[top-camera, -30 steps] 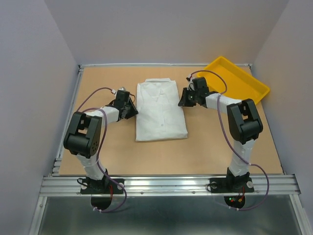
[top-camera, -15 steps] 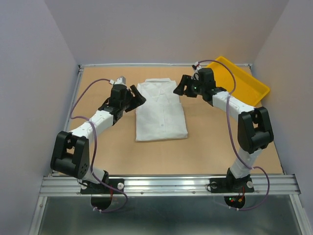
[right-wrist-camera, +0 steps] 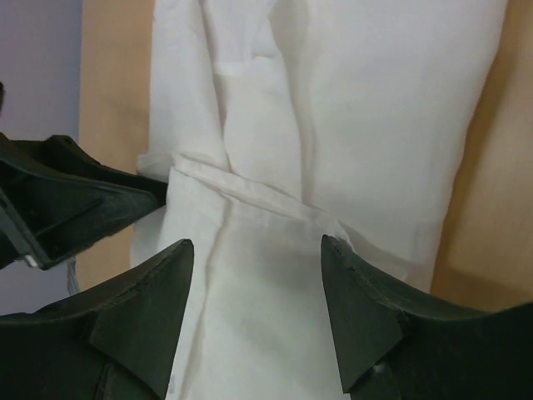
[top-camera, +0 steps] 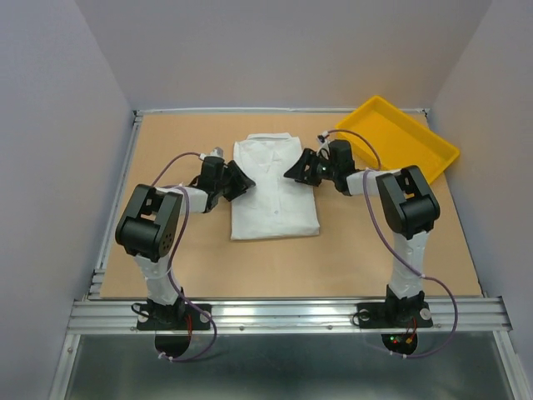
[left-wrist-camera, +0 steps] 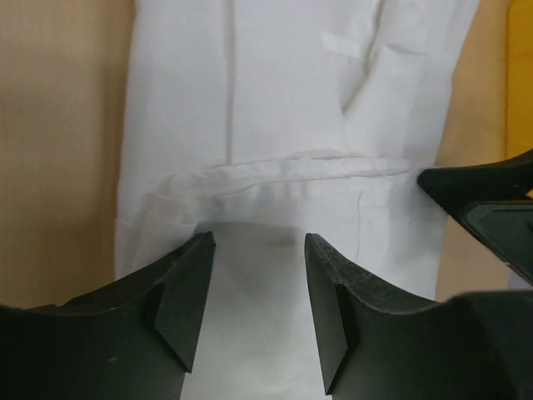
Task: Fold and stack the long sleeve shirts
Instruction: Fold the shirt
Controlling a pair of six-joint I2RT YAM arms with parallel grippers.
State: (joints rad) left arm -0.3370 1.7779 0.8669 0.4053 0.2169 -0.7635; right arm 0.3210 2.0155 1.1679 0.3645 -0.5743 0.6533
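One long sleeve shirt [top-camera: 273, 204], white and folded into a rectangle with its collar at the far end, lies flat in the middle of the table. My left gripper [top-camera: 243, 178] reaches over the shirt's left edge and my right gripper [top-camera: 292, 172] over its right edge, tips pointing at each other. In the left wrist view the left gripper [left-wrist-camera: 258, 250] stands open above the shirt [left-wrist-camera: 283, 117], with nothing pinched. The right gripper [right-wrist-camera: 256, 250] is likewise open over the shirt [right-wrist-camera: 358, 100], near a folded-over cuff edge.
A yellow tray [top-camera: 416, 143] sits tilted at the back right corner, holding nothing. Tan tabletop [top-camera: 166, 142] surrounds the shirt. Grey walls close in the left, back and right sides. Each wrist view catches the opposite gripper's black finger [left-wrist-camera: 483, 196] [right-wrist-camera: 75, 204].
Both grippers, shut beside the shirt a second ago, opened and moved inward with their tips over the shirt's left and right edges. The shirt has not moved.
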